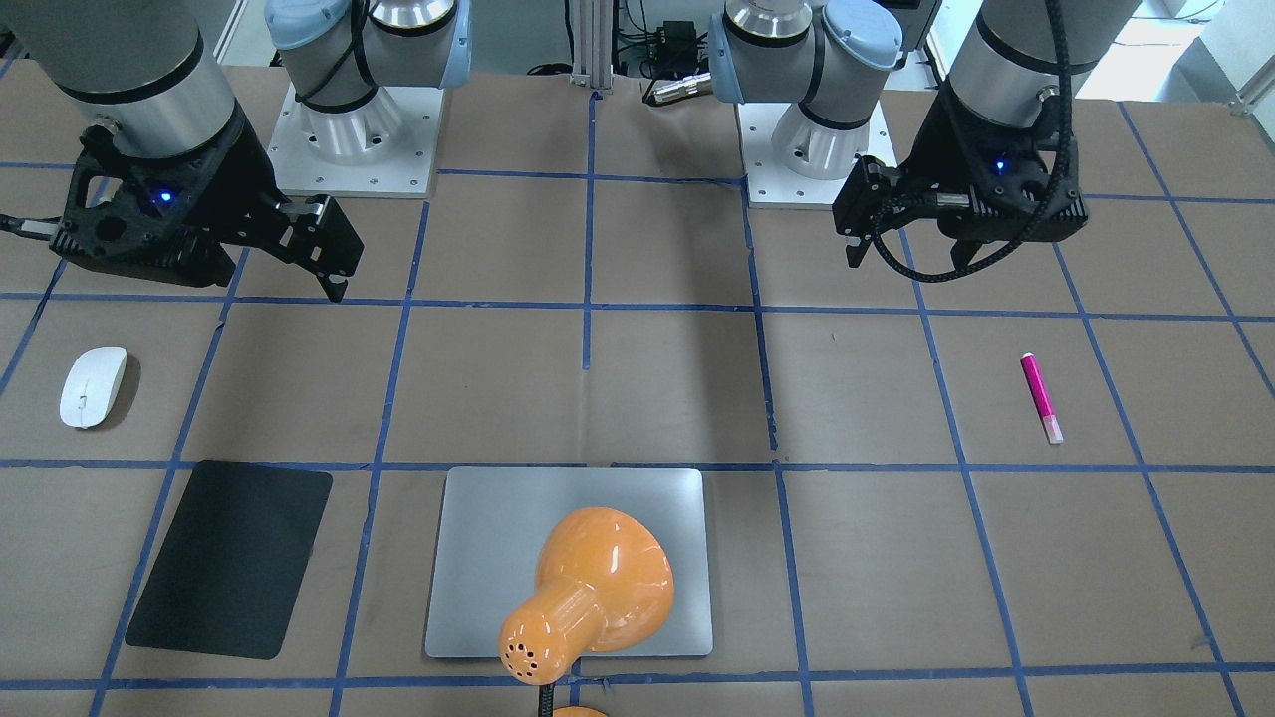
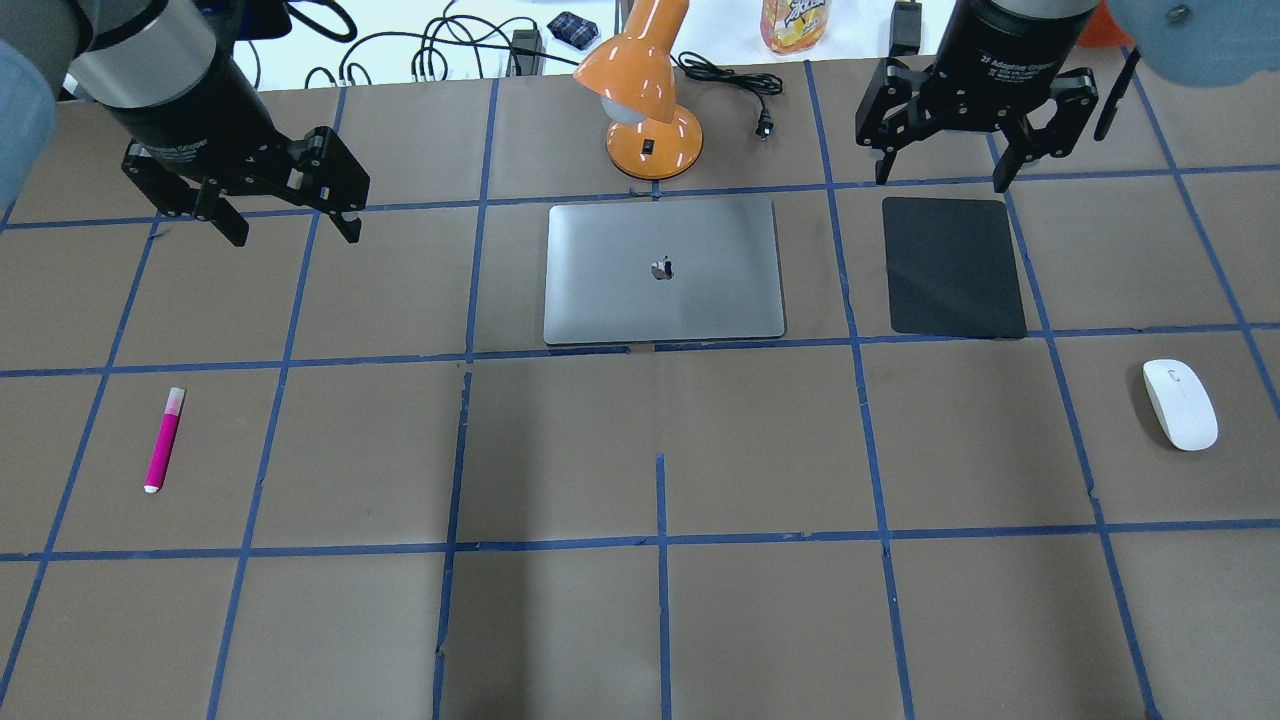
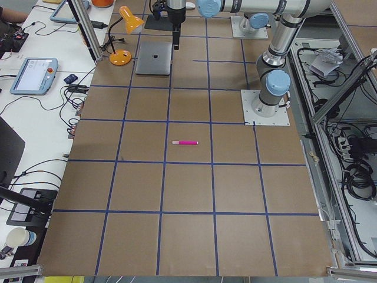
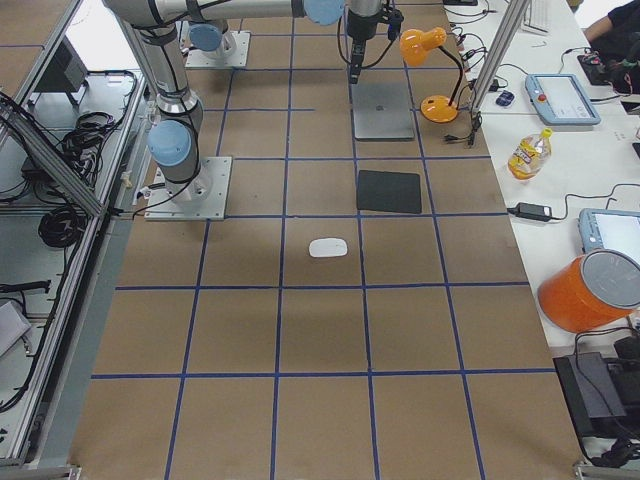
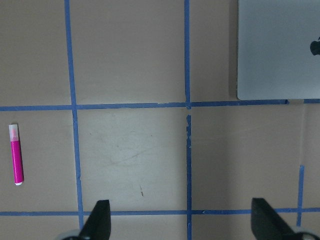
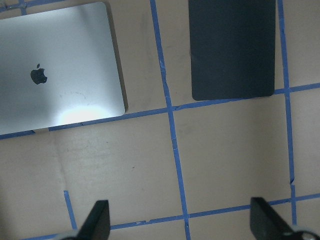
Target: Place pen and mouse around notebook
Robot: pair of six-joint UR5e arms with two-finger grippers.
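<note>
our left pincer (image 2: 297,238) hangs agape, fingers down, pen (image 2: 164,440) off to its left; our right pincer (image 2: 941,183) likewise, black mat (image 2: 955,268) and notebook (image 2: 620,290) ahead.

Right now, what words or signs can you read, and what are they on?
"2F Adaptive Gripper": white print on the black body of the right end effector.
Apple logo, a sign with no words: on the notebook.
Left end effector: it has white print too, but it is too blurred to read.
Bottle: the yellow label is too blurred to read.
</note>
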